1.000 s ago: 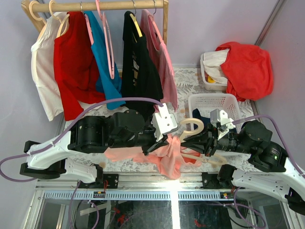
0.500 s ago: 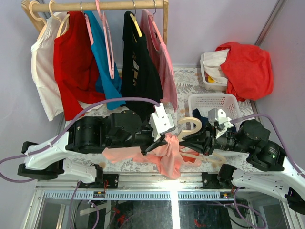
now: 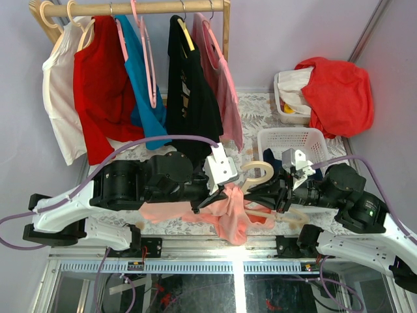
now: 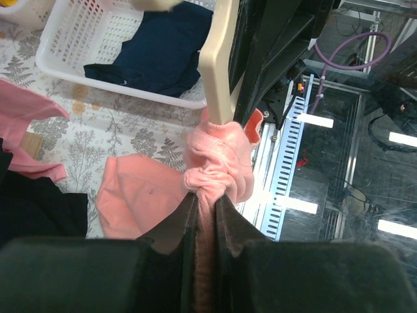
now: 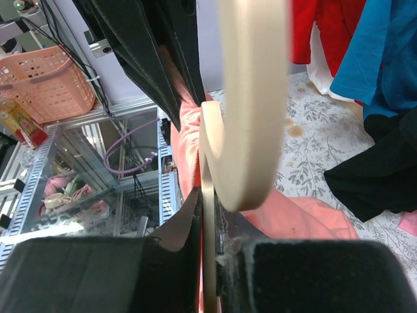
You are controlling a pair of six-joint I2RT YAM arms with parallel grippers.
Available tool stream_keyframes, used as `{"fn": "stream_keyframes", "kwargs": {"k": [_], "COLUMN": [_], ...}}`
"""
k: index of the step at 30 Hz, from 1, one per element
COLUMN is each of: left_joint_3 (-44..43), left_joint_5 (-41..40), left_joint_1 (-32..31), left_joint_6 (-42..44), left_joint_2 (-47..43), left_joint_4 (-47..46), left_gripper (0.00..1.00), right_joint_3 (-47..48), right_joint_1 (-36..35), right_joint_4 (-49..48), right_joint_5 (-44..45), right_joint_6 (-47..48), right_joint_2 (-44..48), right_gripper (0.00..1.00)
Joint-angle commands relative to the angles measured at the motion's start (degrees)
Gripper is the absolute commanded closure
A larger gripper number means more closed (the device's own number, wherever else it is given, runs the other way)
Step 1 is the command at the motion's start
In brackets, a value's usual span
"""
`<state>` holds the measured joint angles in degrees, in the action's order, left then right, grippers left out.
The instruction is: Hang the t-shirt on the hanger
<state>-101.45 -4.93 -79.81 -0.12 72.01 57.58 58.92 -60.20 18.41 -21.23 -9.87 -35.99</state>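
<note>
Left gripper (image 4: pixel 205 195) was pinched tight on the bunched t-shirt (image 4: pixel 218 153), wadded over one hanger (image 4: pixel 215 65) arm tip, just before the basket (image 3: pixel 293 132). Right gripper (image 5: pixel 203 202) clamped the hanger. Risk: the wad could jam or slip off the tip, or the cloth pull free.

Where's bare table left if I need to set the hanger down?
Bare fern-print tablecloth shows beyond the white basket, between the pink top and the tub. The middle is crowded: t-shirt, hanger, left gripper, right gripper.
</note>
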Motion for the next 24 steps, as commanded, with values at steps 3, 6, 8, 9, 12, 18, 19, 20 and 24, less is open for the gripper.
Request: {"fn": "stream_keyframes", "kwargs": {"k": [3, 6, 8, 9, 12, 18, 19, 20, 24], "left_joint_3": [1.4, 1.7, 2.4, 2.6, 3.6, 6.1, 6.6, 7.1, 7.7], "left_joint_5": [-0.1, -0.2, -0.8, -1.5, -4.0, -10.4, -11.2, -11.7, -11.9], "left_joint_1": [1.2, 1.3, 1.3, 1.2, 1.2, 1.5, 1.5, 1.5, 1.6], "left_joint_6": [-0.4, -0.4, -0.7, -0.8, -1.3, -2.9, -3.2, -3.5, -3.8], "left_joint_2": [0.5, 0.8, 0.5, 0.0, -1.5, -4.9, -5.5, -5.9, -7.0], "left_joint_4": [-10.4, -10.5, -11.0, -11.3, -12.1, -14.2, -14.6, -14.8, -14.7], "left_gripper": [1.00, 1.00, 1.00, 1.00, 1.00, 1.00, 1.00, 1.00, 1.00], "right_joint_3": [-0.5, -0.6, -0.6, -0.6, -0.8, -1.4, -1.2, -0.8, 1.4], "right_joint_1": [0.2, 0.2, 0.1, 0.2, 0.1, 0.1, 0.2, 0.2, 0.2], "right_joint_4": [-7.3, -7.6, -7.3, -6.6, -4.8, -1.8, -0.9, 0.2, 5.4], "right_joint_5": [-0.7, -0.4, 0.3, 1.0, 3.4, 8.3, 9.4, 10.4, 16.7], "right_joint_6": [-1.7, -2.0, -2.2, -2.2, -2.1, -3.2, -3.3, -3.5, -4.6], "right_joint_2": [-1.8, -2.3, -2.6, -2.7, -2.5, -2.5, -2.6, -2.9, -3.3], "right_gripper": [1.00, 1.00, 0.97, 0.93, 0.79, 0.64, 0.61, 0.58, 0.51]}}
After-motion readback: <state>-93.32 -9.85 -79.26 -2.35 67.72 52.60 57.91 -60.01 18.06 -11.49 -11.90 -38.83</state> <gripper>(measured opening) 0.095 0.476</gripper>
